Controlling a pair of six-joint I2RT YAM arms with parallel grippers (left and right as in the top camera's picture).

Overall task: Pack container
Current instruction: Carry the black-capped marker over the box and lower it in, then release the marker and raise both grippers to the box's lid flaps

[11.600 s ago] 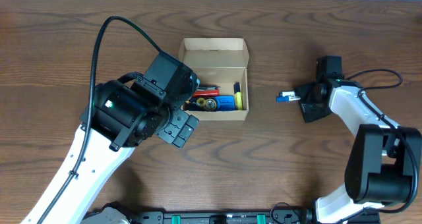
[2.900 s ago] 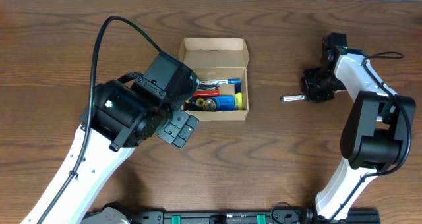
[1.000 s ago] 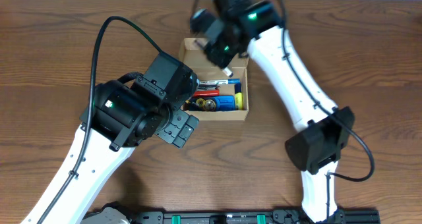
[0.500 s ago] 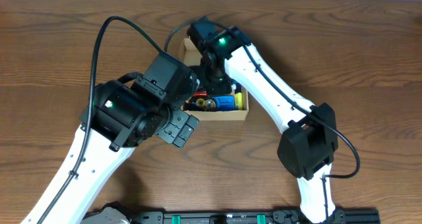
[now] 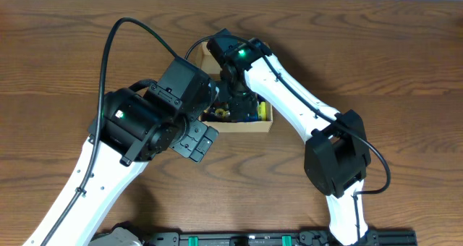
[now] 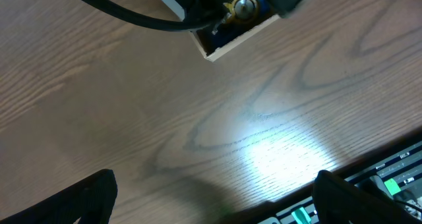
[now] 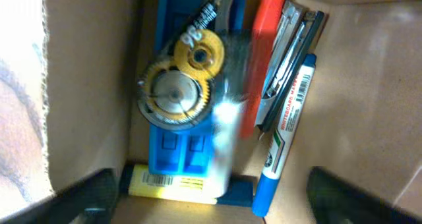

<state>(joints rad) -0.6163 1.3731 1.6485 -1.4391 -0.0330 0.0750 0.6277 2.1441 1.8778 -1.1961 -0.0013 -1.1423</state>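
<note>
At the middle of the tabletop point(image 5: 376, 51), the box point(image 5: 265, 120), just ahead of the left arm and mostly hidden from above by the right arm reaching over it. Already loaded, as seen from the right wrist: a blue dispenser with a yellow wheel point(image 7: 177, 85) along one cardboard wall, a red-handled tool point(image 7: 264, 46) beside it, a whiteboard marker point(image 7: 288, 128) against that, and a yellow stick point(image 7: 173, 183) across the near end. Also a pale smear point(image 7: 227, 128) over the middle, too blurred to name.

Down in the mouth of the box, the right claw point(image 7: 217, 196), fingers spread to either edge of the wrist view and clamped on nothing. Near the box's front corner but apart from it, the left claw point(image 6: 221, 197), likewise wide apart and empty, hanging over bare wood with only a corner of the cardboard at the top of its view.

Judged from this: filling largely done, perhaps wholly, with no loose item to be seen on the wood in the overhead view, though part of it is hidden under the arms. Left to do, most likely: lift the right arm clear without dragging the contents, then fold the flap down. Flap itself partly visible here, lying open at the back of the box.
</note>
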